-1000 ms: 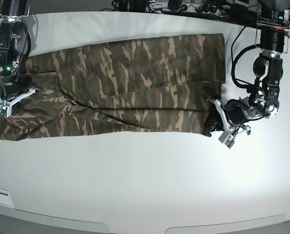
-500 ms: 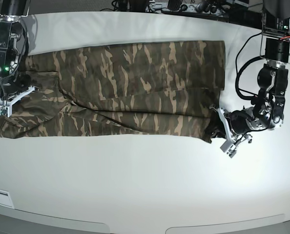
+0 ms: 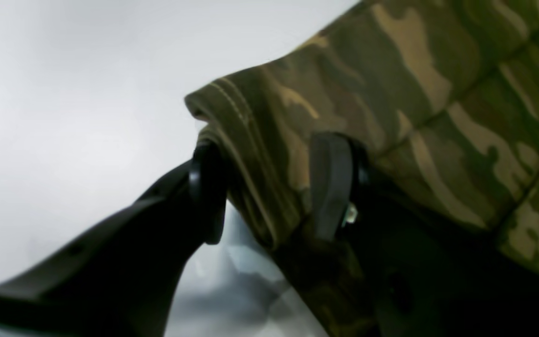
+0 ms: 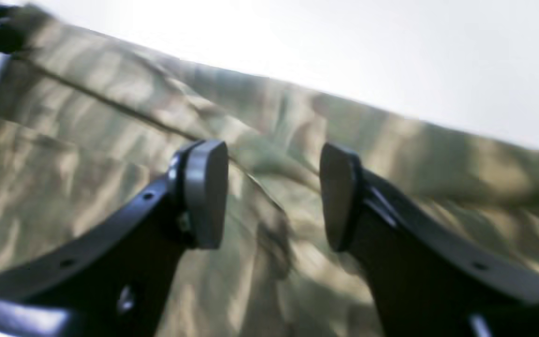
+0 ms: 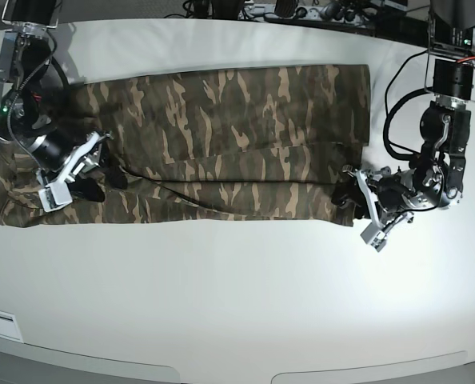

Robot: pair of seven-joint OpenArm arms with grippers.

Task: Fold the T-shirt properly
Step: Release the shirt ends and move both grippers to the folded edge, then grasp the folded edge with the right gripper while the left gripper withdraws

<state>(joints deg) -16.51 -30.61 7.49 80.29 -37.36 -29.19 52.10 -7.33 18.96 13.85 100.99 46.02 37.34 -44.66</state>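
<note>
T-shirt (image 5: pixel 221 144) lies flat on the white worktop (image 5: pixel 237 304) as a long band, its long axis running side to side in the base view, with a lengthwise fold line down the middle.

Left hand (image 5: pixel 364 210) sits at the band's hem end, at the near corner. In the left wrist view its jaws stand apart with the stitched hem edge between them; one pad (image 3: pixel 330 185) rests on the cloth, the other (image 3: pixel 208 192) is just beside the edge. Looks loosened rather than pinching, but whether it bears on the cloth I can't tell.

Right hand (image 5: pixel 71 172) is over the opposite end of the T-shirt. Its jaws are spread with nothing between them, cloth just below.

Each hand is nearest its own end, so I'd judge the next fold runs along or across that long axis, from the ends.

Hard to make out:
- Right wrist view is blurred, so touching vs hovering is unclear.
- Collar and sleeves are not identifiable; the right arm covers part of that end.
- Layer count under the left hand is not readable.
</note>
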